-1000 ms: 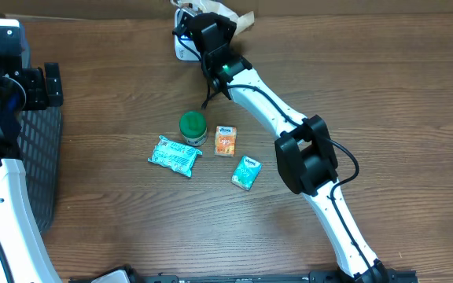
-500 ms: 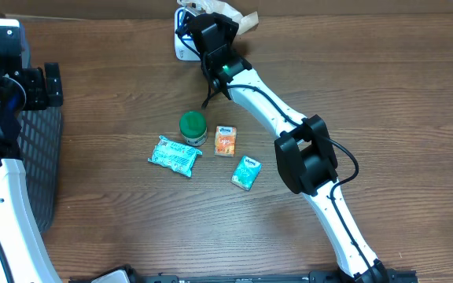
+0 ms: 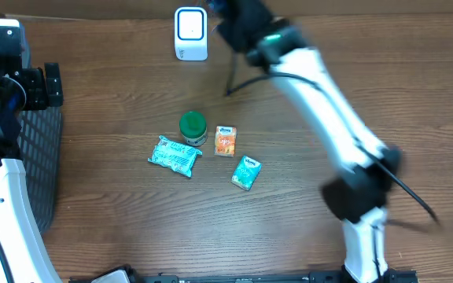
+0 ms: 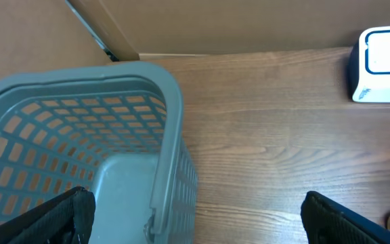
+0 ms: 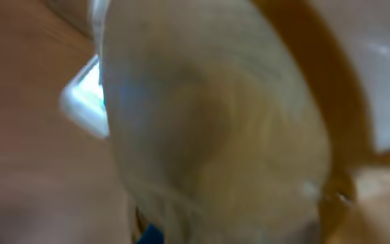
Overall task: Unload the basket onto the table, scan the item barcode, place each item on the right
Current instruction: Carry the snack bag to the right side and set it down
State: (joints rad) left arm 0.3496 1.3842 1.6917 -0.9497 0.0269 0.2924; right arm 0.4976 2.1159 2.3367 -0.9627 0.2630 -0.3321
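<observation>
While the left pincer [image 4: 193, 207] gapes wide over the rim of the grey plastic lattice basket [image 4: 171, 122] at the frame's left edge, bare brown wooden surface [image 3: 108, 212] runs to a mid-frame cluster: teal foil packet [image 3: 174, 155], green-lidded jar [image 3: 193, 126], small orange carton [image 3: 225, 141], small teal carton [image 3: 246, 172]. Upper centre, the white box-shaped scanner [image 3: 190, 33] stands just left of the right pincer [image 3: 225, 11], clamped on a blurred tan rounded item [image 5: 215, 135]; its long axis and heading cannot be told.
</observation>
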